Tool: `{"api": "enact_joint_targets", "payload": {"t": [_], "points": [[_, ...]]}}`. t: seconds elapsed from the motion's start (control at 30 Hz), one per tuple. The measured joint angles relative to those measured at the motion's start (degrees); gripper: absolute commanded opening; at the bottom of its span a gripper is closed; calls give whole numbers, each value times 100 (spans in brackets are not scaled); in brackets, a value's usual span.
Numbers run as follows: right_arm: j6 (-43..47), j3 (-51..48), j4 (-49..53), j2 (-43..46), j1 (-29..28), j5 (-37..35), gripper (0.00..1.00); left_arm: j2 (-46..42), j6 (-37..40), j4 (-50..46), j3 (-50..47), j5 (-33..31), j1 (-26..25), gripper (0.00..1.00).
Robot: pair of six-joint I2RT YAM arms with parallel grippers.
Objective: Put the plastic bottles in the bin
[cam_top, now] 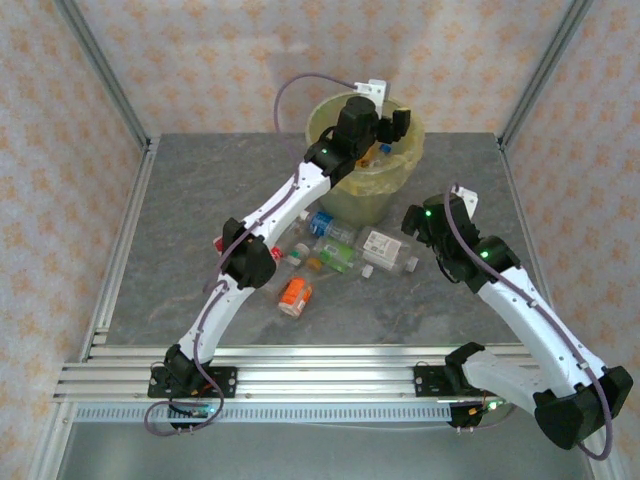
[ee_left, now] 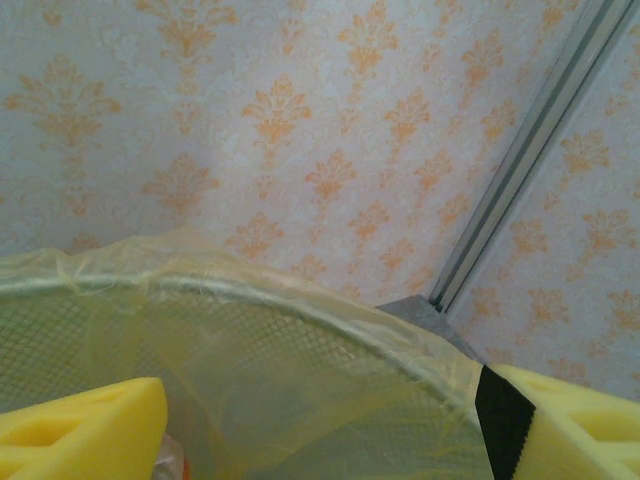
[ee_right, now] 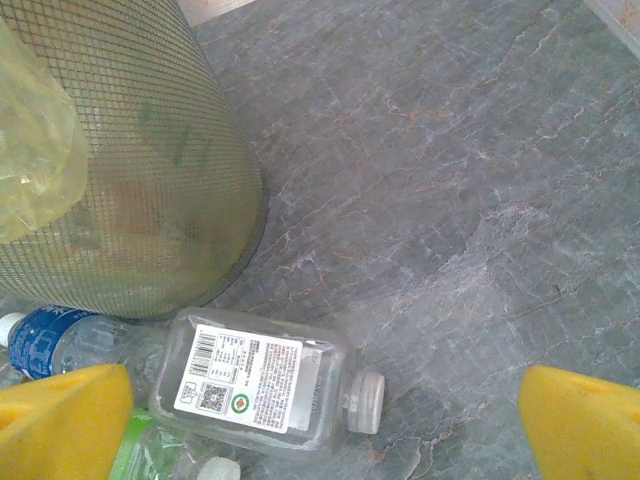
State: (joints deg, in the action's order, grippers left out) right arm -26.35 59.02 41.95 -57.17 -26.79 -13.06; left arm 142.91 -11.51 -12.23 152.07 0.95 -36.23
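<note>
Left hand [ee_left: 320, 430] released, empty, above the bin [cam_top: 380, 190] (contents unclear); below the released right hand [ee_right: 325, 420], several plastic bottles [ee_right: 255, 380] await on the bench [cam_top: 180, 200].

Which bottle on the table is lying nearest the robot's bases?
The orange-labelled bottle, lying alone on the table, nearer the front edge than the other bottles beside the bin.

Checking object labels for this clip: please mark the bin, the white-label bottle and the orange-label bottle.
bin [cam_top: 378, 196]: top view, on its front wall below the rim.
white-label bottle [ee_right: 240, 375]: right wrist view, on its label.
orange-label bottle [cam_top: 294, 296]: top view, on its label.
</note>
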Motion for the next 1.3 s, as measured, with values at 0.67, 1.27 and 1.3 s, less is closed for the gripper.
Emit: {"api": "enact_joint_targets", "payload": {"t": [0.67,1.27,1.3], "points": [[-481,-284,24,-57,-833,562,100,-5442,-173,125,-4843,-1200,0,100],[-1722,-243,-1121,-2389,-2706,1207,92,-8848,-1204,-590,-8948,-3783,39,100],[-1731,-175,-1150,-2553,-2754,1274,91,-8972,-1270,-675,-9036,-3912,39,100]]}}
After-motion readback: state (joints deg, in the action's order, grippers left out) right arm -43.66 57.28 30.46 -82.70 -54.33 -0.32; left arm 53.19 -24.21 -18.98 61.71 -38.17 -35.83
